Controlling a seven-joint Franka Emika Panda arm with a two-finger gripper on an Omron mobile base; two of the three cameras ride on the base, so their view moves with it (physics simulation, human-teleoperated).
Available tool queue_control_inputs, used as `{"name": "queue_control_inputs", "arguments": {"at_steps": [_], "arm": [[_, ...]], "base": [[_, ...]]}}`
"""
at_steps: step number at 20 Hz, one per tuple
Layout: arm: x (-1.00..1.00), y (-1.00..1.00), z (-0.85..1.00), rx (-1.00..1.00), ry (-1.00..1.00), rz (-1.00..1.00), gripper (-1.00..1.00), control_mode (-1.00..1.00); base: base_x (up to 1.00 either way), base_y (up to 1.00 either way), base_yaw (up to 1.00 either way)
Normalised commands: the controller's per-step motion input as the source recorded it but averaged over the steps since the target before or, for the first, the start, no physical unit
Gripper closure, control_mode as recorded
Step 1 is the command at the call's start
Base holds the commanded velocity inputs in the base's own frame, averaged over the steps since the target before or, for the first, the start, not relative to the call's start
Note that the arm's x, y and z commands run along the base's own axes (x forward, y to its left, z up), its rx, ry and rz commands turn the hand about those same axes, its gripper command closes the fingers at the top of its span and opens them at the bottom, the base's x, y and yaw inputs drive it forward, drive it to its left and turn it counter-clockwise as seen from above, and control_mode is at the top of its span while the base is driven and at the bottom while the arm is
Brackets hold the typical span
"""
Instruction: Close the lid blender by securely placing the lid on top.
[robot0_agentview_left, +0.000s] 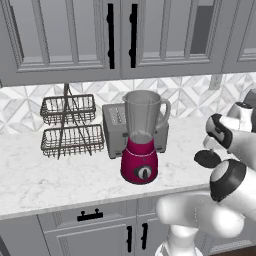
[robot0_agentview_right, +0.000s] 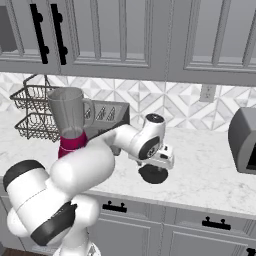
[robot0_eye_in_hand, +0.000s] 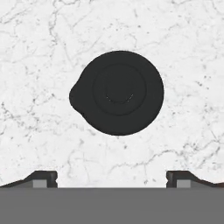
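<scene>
The gripper (robot0_eye_in_hand: 112, 177) hangs over the worktop (robot0_eye_in_hand: 188, 52) with its jaws spread wide and nothing between them. The lid (robot0_eye_in_hand: 117, 92) lies flat on the marble straight ahead of the jaws in the hand view, centred between the two fingertips (robot0_eye_in_hand: 43, 177) but not yet between them. It is near round, so no long axis governs the grasp; a small spout-like bump sticks out on its left side in that view.

In the left base view the lid (robot0_agentview_left: 207, 159) rests near the front edge of the worktop, well apart from the blender (robot0_agentview_left: 142, 136), which stands open-mouthed further left in front of the toaster (robot0_agentview_left: 116, 129).

The right base view shows the hand (robot0_agentview_right: 159, 156) just above the lid (robot0_agentview_right: 153, 174), with a gap between them. Only the hand view shows the centring; only the base views show the height left to close. Judgement: the next move is forward over the lid, and down.
</scene>
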Motion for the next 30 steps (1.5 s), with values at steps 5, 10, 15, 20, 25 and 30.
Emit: {"name": "queue_control_inputs", "arguments": {"at_steps": [5,10,15,20,25,30], "arm": [[0.25,0.02,-0.5,-0.02,0.0,0.0,-1.0,-1.0],[0.42,0.0,-0.17,-0.01,0.0,0.0,-1.0,-1.0],[0.33,0.0,-0.27,0.0,0.0,0.0,-1.0,-1.0],[0.24,0.0,-0.34,0.0,0.0,0.0,-1.0,-1.0],[0.13,-0.1,-0.21,0.0,0.0,0.0,-1.0,-1.0],[0.19,-0.18,-0.08,0.0,0.0,0.0,-1.0,-1.0]], "base": [[0.0,0.0,0.0],[0.0,0.0,0.0],[0.0,0.0,0.0],[0.0,0.0,0.0],[0.0,0.0,0.0],[0.0,0.0,0.0]]}}
